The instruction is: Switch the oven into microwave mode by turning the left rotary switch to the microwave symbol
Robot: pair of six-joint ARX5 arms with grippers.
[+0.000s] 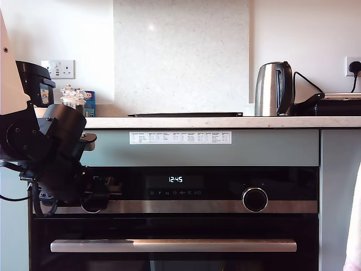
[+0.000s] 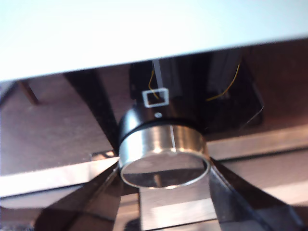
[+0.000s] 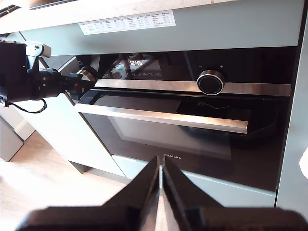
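Note:
The oven (image 1: 225, 226) fills the lower half of the exterior view, its display (image 1: 175, 179) reading 12:45. The left rotary switch (image 2: 163, 154), black with a silver rim, sits under a small square outline (image 2: 155, 97). My first gripper (image 2: 163, 168) is shut on it, one finger (image 2: 96, 197) pressed against each side of the rim. In the exterior view this gripper (image 1: 96, 197) hides the switch at that view's left. The other knob (image 1: 255, 199), marked minus and plus, stands free. My second gripper (image 3: 161, 173) is shut on nothing, well back from the oven (image 3: 168, 134).
The long bar handle (image 1: 173, 245) runs below the steel strip. On the worktop (image 1: 225, 122) stand a kettle (image 1: 273, 89), a flat hob (image 1: 186, 114) and a black appliance (image 1: 34, 82). A white shape (image 1: 355, 226) shows at the exterior view's right edge.

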